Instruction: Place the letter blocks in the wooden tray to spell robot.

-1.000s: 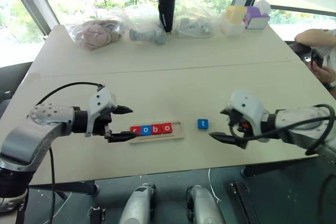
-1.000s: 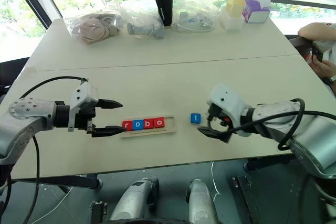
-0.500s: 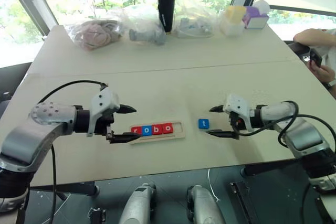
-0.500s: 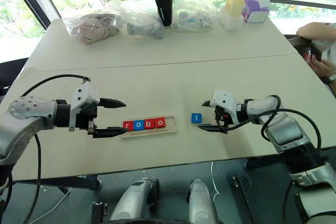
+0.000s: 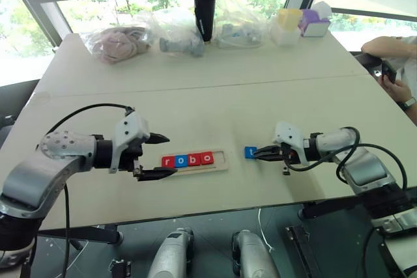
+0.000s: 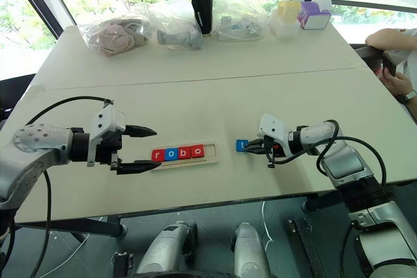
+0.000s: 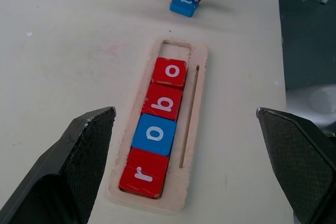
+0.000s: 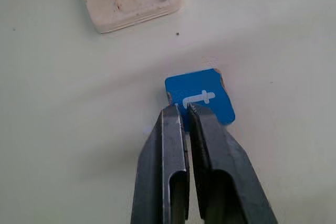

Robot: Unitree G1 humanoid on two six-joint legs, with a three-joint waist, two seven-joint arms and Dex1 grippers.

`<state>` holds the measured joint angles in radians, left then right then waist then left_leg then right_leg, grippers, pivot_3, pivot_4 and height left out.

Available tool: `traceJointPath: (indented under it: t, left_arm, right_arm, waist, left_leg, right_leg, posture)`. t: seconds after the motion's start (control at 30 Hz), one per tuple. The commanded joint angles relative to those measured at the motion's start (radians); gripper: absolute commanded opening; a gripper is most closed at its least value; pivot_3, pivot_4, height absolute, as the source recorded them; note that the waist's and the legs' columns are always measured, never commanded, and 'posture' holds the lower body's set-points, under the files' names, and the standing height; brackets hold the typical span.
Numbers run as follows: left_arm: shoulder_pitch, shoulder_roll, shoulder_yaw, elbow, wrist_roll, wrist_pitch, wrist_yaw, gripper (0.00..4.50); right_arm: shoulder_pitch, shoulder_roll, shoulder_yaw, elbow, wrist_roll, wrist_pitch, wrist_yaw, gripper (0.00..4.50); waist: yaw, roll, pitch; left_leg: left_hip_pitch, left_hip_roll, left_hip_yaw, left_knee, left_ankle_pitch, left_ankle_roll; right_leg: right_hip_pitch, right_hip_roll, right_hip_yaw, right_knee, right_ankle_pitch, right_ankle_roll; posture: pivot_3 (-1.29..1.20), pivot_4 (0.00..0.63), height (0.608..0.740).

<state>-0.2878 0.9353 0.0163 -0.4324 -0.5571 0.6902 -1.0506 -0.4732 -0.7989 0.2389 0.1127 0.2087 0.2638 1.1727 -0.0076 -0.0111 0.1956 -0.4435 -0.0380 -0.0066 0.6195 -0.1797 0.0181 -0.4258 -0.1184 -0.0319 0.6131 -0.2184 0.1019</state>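
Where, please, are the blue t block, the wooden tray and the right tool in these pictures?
blue t block (image 8: 199,97): right wrist view, on its lettered top face.
wooden tray (image 7: 198,80): left wrist view, on its bare long rim.
right tool (image 8: 181,109): right wrist view, between its closed fingertips.

Wooden tray (image 5: 218,162) holds red-blue-red-red blocks (image 5: 187,159); right gripper (image 5: 255,153), fingers together, touches the blue t block (image 5: 249,152).
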Motion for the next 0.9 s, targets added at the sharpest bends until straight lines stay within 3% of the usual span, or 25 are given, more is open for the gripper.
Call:
traceJointPath:
  t: [0.03, 0.1, 0.2, 0.4, 0.87, 0.9]
  left_arm:
    - [-0.011, 0.004, 0.018, -0.003, -0.002, -0.014, -0.003, 4.5]
    - [-0.015, 0.004, 0.017, 0.0, -0.001, -0.015, -0.004, 4.5]
    - [-0.017, 0.003, 0.016, 0.001, 0.0, -0.014, -0.003, 4.5]
    - [-0.023, 0.003, 0.011, 0.008, 0.002, -0.017, -0.006, 4.5]
    - [-0.033, -0.017, 0.005, 0.008, 0.006, -0.01, 0.021, 4.5]
    - [-0.03, -0.016, 0.008, 0.004, 0.005, -0.007, 0.024, 4.5]
  right_arm:
    - [0.0, 0.001, -0.035, -0.026, -0.002, 0.003, -0.005, 0.03]
    - [0.0, 0.0, -0.055, -0.043, 0.02, 0.023, -0.006, 0.03]
    - [0.004, -0.004, -0.082, -0.066, 0.052, 0.066, 0.002, 0.85]
    - [0.006, -0.016, -0.096, -0.063, 0.046, 0.086, 0.014, 3.9]
    - [-0.097, 0.099, -0.009, 0.201, -0.071, -0.064, 0.034, 3.9]
    - [-0.106, 0.106, -0.011, 0.217, -0.072, -0.074, 0.04, 3.39]
  waist:
    - [0.0, 0.0, 0.0]
    - [0.001, 0.0, 0.0]
    - [0.001, 0.0, 0.0]
    - [0.001, 0.0, 0.0]
    - [-0.004, 0.0, 0.0]
    - [-0.004, 0.0, 0.0]
  left_leg:
    - [0.0, 0.0, 0.0, 0.0, 0.0, 0.0]
    - [0.0, 0.0, 0.0, 0.0, 0.0, 0.0]
    - [0.0, 0.0, 0.0, 0.001, 0.0, 0.0]
    - [0.0, 0.0, 0.0, 0.001, 0.0, 0.0]
    - [0.0, 0.0, 0.0, 0.004, 0.0, 0.0]
    - [0.0, 0.0, 0.0, 0.004, 0.0, 0.0]
  right_leg:
    - [0.0, 0.0, 0.0, 0.0, 0.0, 0.0]
    - [0.0, 0.0, 0.0, 0.0, 0.0, 0.0]
    - [0.0, 0.0, 0.0, 0.0, 0.0, 0.0]
    - [0.0, 0.0, 0.0, 0.0, 0.0, 0.0]
    - [0.001, 0.0, 0.0, 0.002, 0.0, 0.0]
    - [0.001, 0.001, 0.0, 0.002, 0.0, 0.0]
  posture:
    - [0.0, 0.15, 0.74]
    - [0.0, 0.15, 0.74]
    - [0.0, 0.15, 0.74]
    - [0.0, 0.15, 0.74]
    - [0.0, 0.15, 0.74]
    - [0.0, 0.15, 0.74]
